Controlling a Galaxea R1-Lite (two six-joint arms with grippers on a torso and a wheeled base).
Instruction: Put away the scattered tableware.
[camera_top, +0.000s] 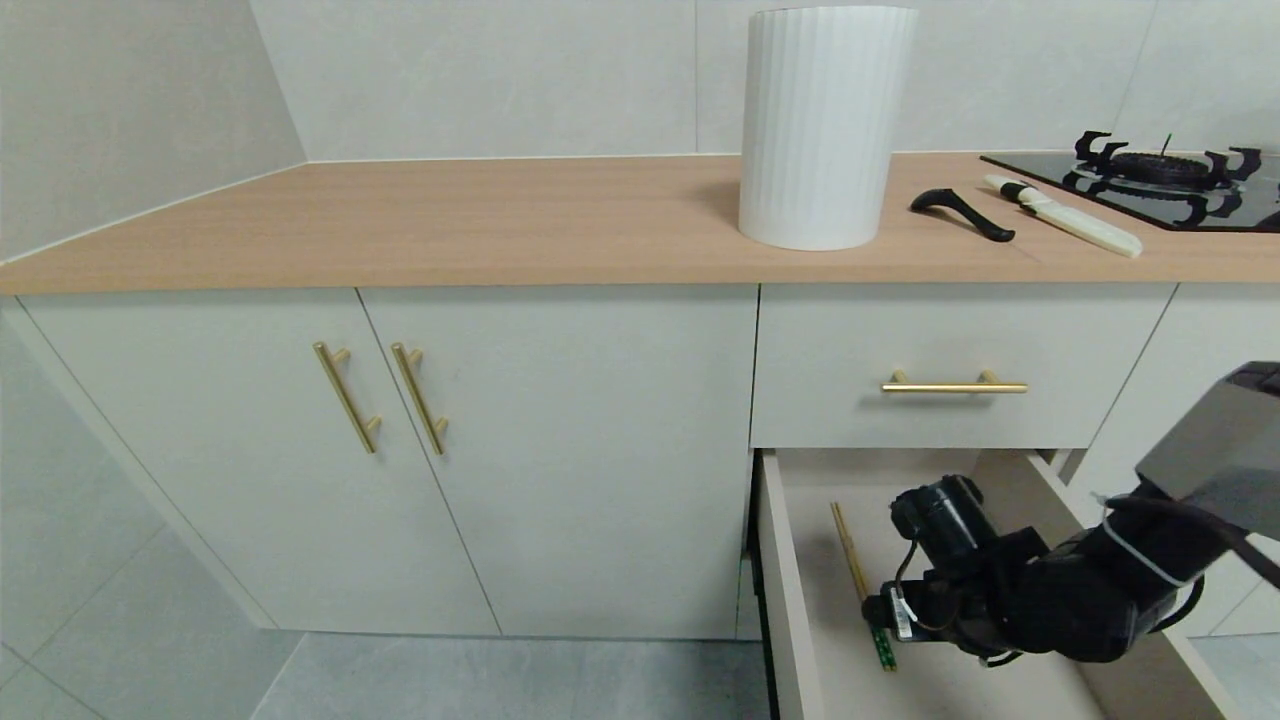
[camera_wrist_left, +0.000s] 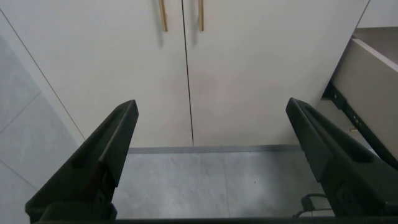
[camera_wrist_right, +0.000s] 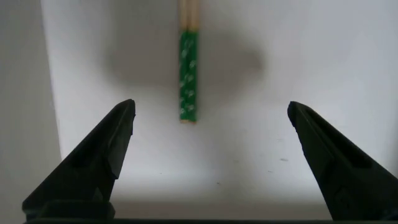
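The right gripper (camera_wrist_right: 210, 107) hangs inside the 1 open drawer (camera_top: 785, 580), its fingers spread wide and holding nothing. Just ahead of it, 2 chopsticks (camera_wrist_right: 189, 81) with green ends lie side by side on the drawer floor, touching neither finger. The left gripper (camera_wrist_left: 211, 106), also spread and empty, faces 2 shut cabinet doors (camera_wrist_left: 249, 68). Far above the right gripper, the counter (camera_top: 450, 220) carries 1 white ribbed container (camera_top: 820, 125), 1 black curved utensil (camera_top: 960, 212) and 1 white knife (camera_top: 1065, 215).
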